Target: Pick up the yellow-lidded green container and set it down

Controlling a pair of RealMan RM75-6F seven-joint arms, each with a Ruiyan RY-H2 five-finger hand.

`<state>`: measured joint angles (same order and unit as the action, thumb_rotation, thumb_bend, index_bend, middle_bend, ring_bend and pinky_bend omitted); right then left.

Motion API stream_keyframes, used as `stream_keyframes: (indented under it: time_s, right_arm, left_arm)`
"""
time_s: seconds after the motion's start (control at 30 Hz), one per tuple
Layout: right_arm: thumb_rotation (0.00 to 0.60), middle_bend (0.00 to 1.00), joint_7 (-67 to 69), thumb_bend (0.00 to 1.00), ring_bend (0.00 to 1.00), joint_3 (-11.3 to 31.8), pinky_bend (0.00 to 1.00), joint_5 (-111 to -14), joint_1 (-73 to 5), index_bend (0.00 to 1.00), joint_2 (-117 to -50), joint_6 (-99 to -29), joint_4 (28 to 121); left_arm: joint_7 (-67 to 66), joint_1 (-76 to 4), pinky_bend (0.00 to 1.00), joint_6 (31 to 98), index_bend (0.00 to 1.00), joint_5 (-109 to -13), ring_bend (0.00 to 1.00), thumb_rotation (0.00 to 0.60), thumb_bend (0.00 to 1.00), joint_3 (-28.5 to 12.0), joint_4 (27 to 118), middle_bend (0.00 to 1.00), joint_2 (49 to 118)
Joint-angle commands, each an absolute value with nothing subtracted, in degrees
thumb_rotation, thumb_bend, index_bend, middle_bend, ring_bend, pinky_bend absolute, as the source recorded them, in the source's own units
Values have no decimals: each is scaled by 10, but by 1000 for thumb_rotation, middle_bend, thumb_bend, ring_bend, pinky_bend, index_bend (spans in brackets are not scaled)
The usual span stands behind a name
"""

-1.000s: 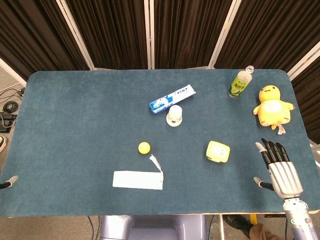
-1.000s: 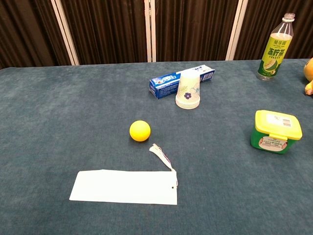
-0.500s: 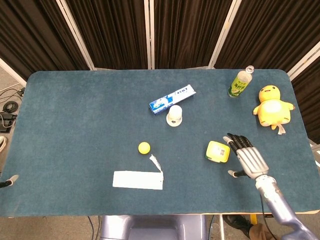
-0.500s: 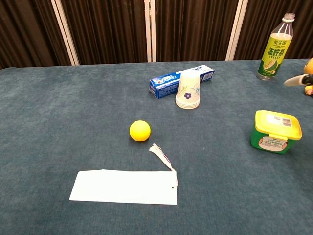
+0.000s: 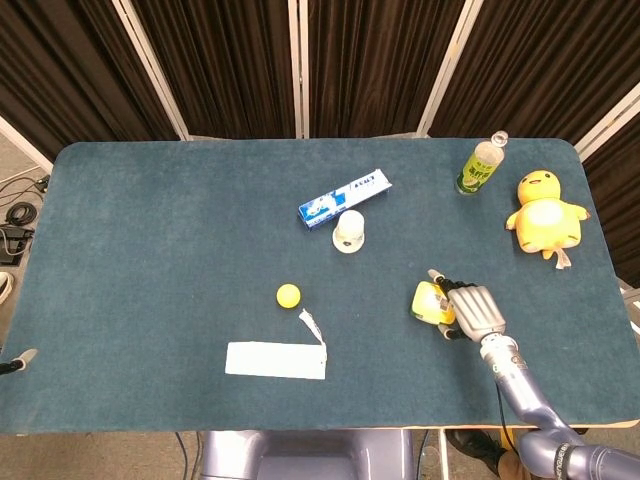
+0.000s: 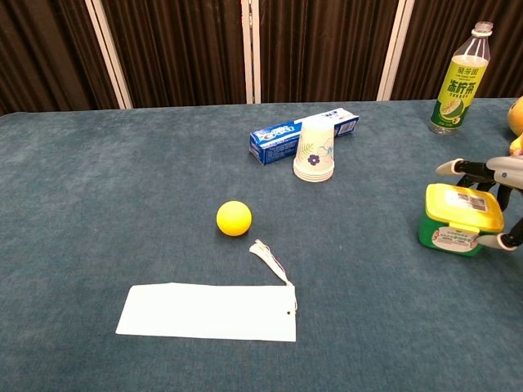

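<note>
The green container with a yellow lid [image 5: 430, 301] [image 6: 462, 220] stands upright on the blue table, right of centre. My right hand [image 5: 477, 312] [image 6: 500, 175] is against its right side. Its fingers [image 6: 458, 167] reach over the far edge of the lid and the thumb [image 6: 500, 241] lies by the near right corner. The fingers are closing around the container. Of my left hand [image 5: 14, 364], only a tip shows at the table's left edge in the head view.
A yellow ball [image 6: 234, 218] and a white paper strip [image 6: 208, 313] lie left of the container. A paper cup [image 6: 314, 149] and a toothpaste box [image 6: 282, 135] sit behind. A green bottle [image 6: 458, 82] and a yellow duck toy [image 5: 546, 210] stand at the far right.
My right hand has moved left from the table's right edge to the container and now spans its right side. The container has not moved.
</note>
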<state>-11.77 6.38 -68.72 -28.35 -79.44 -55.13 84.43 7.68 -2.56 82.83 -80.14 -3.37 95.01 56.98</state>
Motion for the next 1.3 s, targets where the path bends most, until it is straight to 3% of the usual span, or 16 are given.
stream_keyframes:
  time_s: [0.03,0.2,0.37,0.6,0.67,0.73,0.93,1.0,1.07,1.1,1.17,1.3]
  right_arm:
    - [600,450,-104,549,410,67,474,-694,-282,237,-804,-563,836]
    - [600,461,-50,603,417,67,474,-716,-278,248,-783,-561,860]
    - [600,462,44,620,416,68,471,-727,-293,308,-697,-493,940]
    - [600,461,179,690,417,85,465,-730,-345,337,-587,-347,1009]
    - [600,474,223,716,429,85,460,-721,-382,339,-558,-248,1005]
    - [600,494,245,738,452,87,456,-717,-405,339,-549,-190,997]
    - [600,497,264,760,463,85,402,-719,-433,347,-553,-115,974]
    - [600,380,262,683,382,82,293,-717,-442,309,-556,-96,965]
    - [600,95,255,480,112,78,83,-714,-447,127,-560,-95,955]
    - [600,31,249,405,42,75,35,-713,-447,68,-561,-101,952]
    - [600,0,224,216,0,71,0,-713,-440,0,-565,-148,942]
    - [600,0,127,111,0,68,0,-679,-402,0,-592,-322,935]
  left_arm:
    - [77,-25,0,829,0,-802,0,600,0,-34,950,0,570]
    - [77,-26,0,828,0,-800,0,600,0,-34,950,0,570]
    - [73,-27,0,825,0,-801,0,600,0,-33,950,0,572]
    - [69,-27,0,826,0,-800,0,600,0,-33,954,0,572]
    - [64,-27,0,825,0,-802,0,600,0,-32,954,0,573]
    - [61,-27,0,826,0,-801,0,600,0,-32,955,0,574]
    - [62,-27,0,825,0,-797,0,600,0,-33,955,0,574]
    - [63,-27,0,824,0,-797,0,600,0,-34,954,0,574]
    - [64,-27,0,825,0,-796,0,600,0,-34,954,0,573]
    - [65,-26,0,826,0,-796,0,600,0,-35,954,0,573]
    - [68,-26,0,828,0,-794,0,600,0,-36,953,0,573]
    - [68,-27,0,825,0,-794,0,600,0,-36,952,0,574]
